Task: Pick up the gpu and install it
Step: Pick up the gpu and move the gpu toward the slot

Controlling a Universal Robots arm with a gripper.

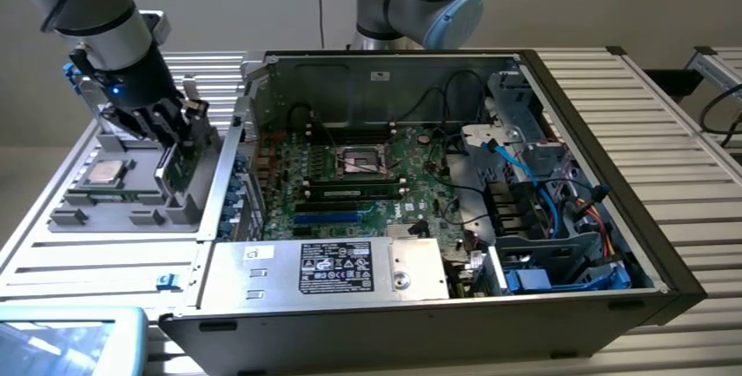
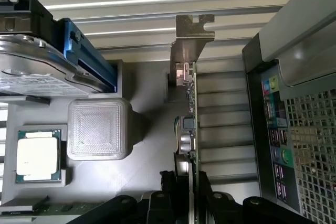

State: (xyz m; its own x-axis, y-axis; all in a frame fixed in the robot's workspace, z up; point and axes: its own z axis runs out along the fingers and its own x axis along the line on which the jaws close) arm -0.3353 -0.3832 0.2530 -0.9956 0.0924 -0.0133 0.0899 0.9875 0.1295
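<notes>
Green graphics card (image 2: 190,108): held upright by the gripper at its slot in the grey tray (image 1: 69,220), outside the computer case (image 1: 649,246) and just to the exterior view's left of it.
Silver bracket (image 2: 191,35): on the end of the card that points away from the fingers.
Gripper (image 2: 186,182): black fingers about half closed, with one pressed to each face of the card at its near end. It has hold of the card and of nothing else.
Lift: judged just begun, with the card rising out of the tray slot in the gripper (image 1: 174,128).
Key relation: the card lies directly between the fingers and runs straight out ahead of them. Its long axis follows the length of the tray and is roughly parallel to the case wall that faces the tray.
Arm: the single arm comes down from the exterior view's upper left, right over the tray.
Motherboard (image 1: 347,176): green and flat on the case floor, well apart from the card, to the exterior view's right.
Tray neighbours: a processor chip (image 2: 37,153), a hard drive (image 2: 31,72) and a grey block (image 2: 100,127), all beside the card but apart from it.
Task stage: judged as grip taken, with the card not yet in the case.
</notes>
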